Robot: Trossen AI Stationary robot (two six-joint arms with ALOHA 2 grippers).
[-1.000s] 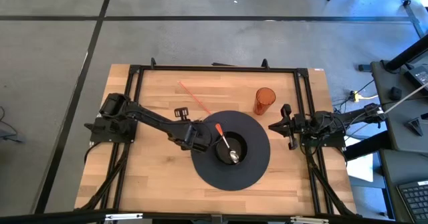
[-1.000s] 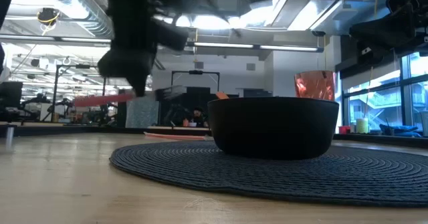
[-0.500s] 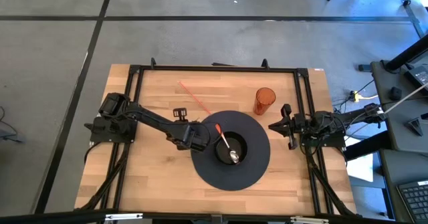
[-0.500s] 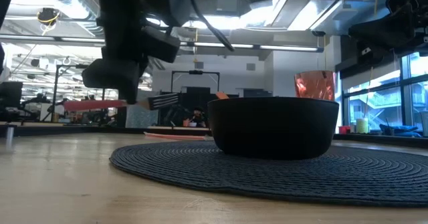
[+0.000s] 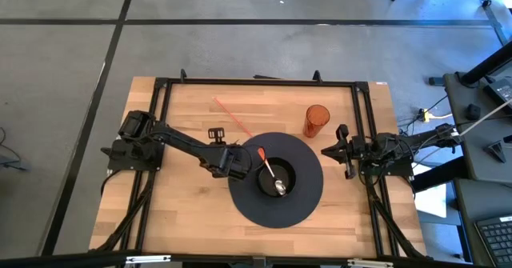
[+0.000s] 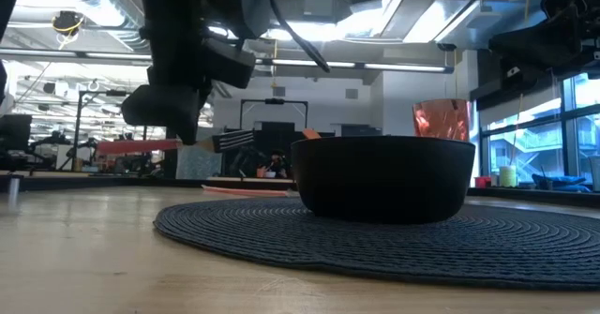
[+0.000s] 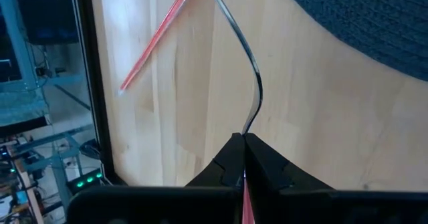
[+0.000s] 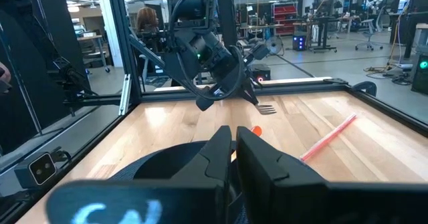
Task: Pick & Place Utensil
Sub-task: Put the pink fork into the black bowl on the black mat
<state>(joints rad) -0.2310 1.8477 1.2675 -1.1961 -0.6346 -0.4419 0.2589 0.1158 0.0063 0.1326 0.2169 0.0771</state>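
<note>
Because the left wrist view cuts it off, the fork's [image 7: 253, 77] pronged end is hidden there; only its thin curved stem shows, pinched tight between the fingers of the left gripper [image 7: 243, 138], with a red handle running back behind them. The fork hangs clear of the table [image 5: 184, 212], just beside the edge of the round dark mat [image 5: 308, 196]. Beyond the gripper's tip lies a red straw [image 5: 232, 117]. The bowl [image 6: 384, 178] on the mat hides most of the spoon [image 5: 270, 172] in the low view. A pale marking on the right gripper's [image 5: 328, 150] body is too blurred to read; its fingers sit close together at the table's edge, near an orange cup [image 5: 317, 120]. Since half a second ago, the left gripper has barely shifted.
</note>
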